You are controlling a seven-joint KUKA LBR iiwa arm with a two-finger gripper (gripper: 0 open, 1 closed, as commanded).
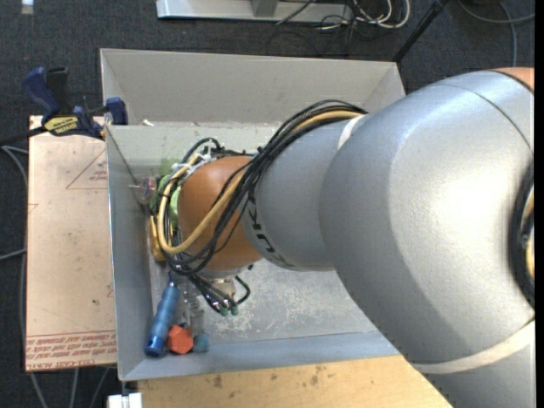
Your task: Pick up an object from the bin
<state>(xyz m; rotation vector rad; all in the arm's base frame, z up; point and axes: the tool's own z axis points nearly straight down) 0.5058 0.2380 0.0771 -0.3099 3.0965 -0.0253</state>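
So the big smooth grey arm (pixel 408 219) comes in from the right and covers most of the grey metal bin (pixel 246 83). Its wrist wears a rounded, glossy orange cover (pixel 212 219), with a bundle of black and yellowish cables (pixel 255 155) looping over it. The gripper (pixel 211 297) pokes out just under that cover as some small metal bits and wires, low over the left front part of the bin. Whether it's spread or clamped I honestly can't tell, and nothing visible is pinched in it. The closest thing is a blue tube (pixel 161 320), a shiny cylinder that looks like plastic. It lies lengthwise along the left wall in the front-left corner, just beside the gripper. Touching its lower end is a small chunky orange-red piece (pixel 178 339), and a tiny teal bit (pixel 201 343) sits right next to that. Behind the cover, by the left wall, a heap of greenish odds and ends (pixel 164 189) peeks out. The bare bin floor (pixel 297 300) looks scuffed and speckled.
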